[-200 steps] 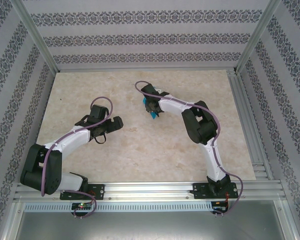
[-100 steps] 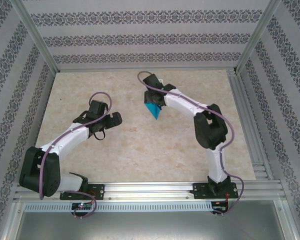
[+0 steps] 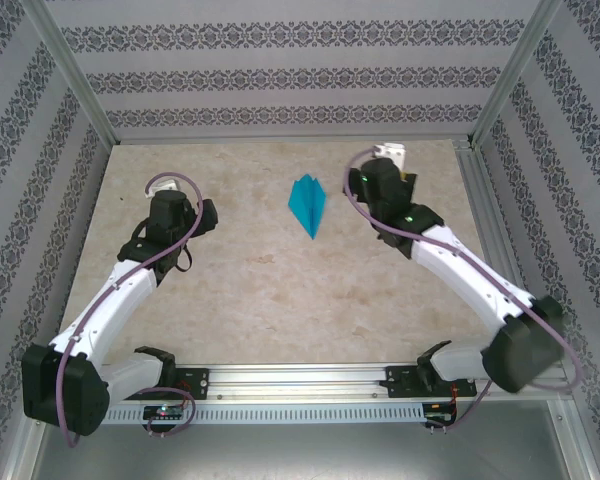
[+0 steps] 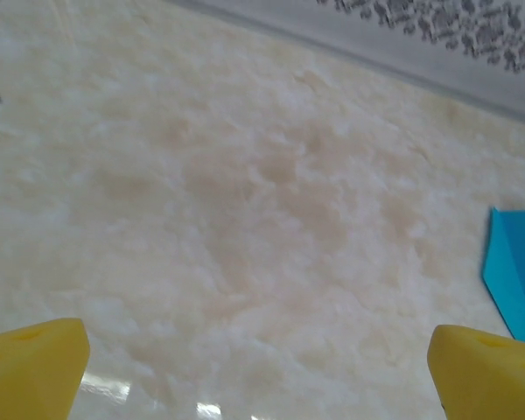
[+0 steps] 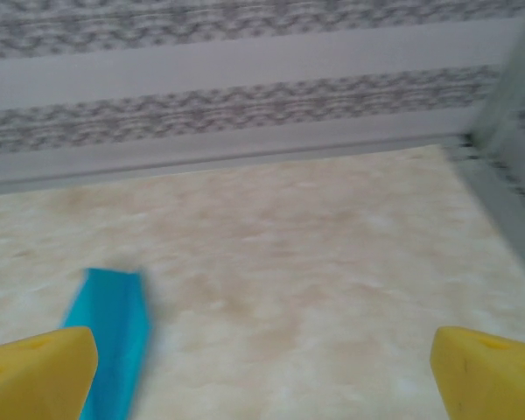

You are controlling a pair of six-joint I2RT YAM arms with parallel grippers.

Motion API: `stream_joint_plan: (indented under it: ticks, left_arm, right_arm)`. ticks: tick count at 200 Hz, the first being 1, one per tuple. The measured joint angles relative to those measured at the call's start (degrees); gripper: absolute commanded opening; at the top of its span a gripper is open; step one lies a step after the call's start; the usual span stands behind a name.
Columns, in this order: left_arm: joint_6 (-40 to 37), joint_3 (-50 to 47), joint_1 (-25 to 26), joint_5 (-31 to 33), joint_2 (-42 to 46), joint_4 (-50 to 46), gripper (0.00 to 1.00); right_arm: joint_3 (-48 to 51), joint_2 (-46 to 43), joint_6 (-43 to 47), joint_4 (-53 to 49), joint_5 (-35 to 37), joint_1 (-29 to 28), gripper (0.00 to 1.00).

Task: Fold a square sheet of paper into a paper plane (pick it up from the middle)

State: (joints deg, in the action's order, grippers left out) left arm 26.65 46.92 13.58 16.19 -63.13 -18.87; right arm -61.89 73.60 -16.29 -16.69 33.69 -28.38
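Observation:
The paper plane (image 3: 308, 205) is a turquoise-blue folded dart lying flat on the table, back of centre, with its sharp tip toward the near edge. Nothing touches it. My right gripper (image 3: 372, 172) stands to its right, apart from it, jaws wide open and empty. In the right wrist view the plane (image 5: 112, 341) lies at the lower left, beside the left yellow fingertip (image 5: 39, 363); the gripper (image 5: 262, 372) holds nothing. My left gripper (image 3: 206, 212) is well to the plane's left, open and empty. In the left wrist view the plane (image 4: 516, 280) shows at the right edge, and the gripper (image 4: 261, 367) is over bare table.
The beige marbled tabletop (image 3: 280, 290) is walled by patterned panels, with aluminium posts at the back corners (image 3: 500, 90). An aluminium rail (image 3: 310, 378) runs along the near edge by the arm bases.
My right gripper opened, let go of the plane and drew back to the right. The plane now lies free on the table. The left arm swung away to the left.

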Motion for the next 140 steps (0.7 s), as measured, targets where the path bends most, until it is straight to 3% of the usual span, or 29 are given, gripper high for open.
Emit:
stream_joint_plan:
  ticks: [31, 62, 90, 140]
  left_arm:
    - [-3.06, -5.25, -1.51, 5.86, 0.85, 6.23, 1.00]
    - [-7.65, -12.35, -1.81, 8.41, -0.46, 13.81, 1.00]
    - [-12.50, -15.47, -2.21, 8.72, -2.38, 19.21, 1.00]
    - [-21.24, -23.19, -6.34, 3.26, -9.25, 39.78, 1.00]
  right_arm:
    - [12.33, -10.10, 1.25, 5.07, 2.10, 10.12, 0.98]
    - [23.30, -13.99, 2.23, 10.78, 1.42, 17.77, 0.98]
    - [31.26, -13.00, 5.64, 16.37, -0.63, 20.13, 0.98]
    - [40.22, -6.82, 11.04, 34.77, -5.66, 21.81, 0.98]
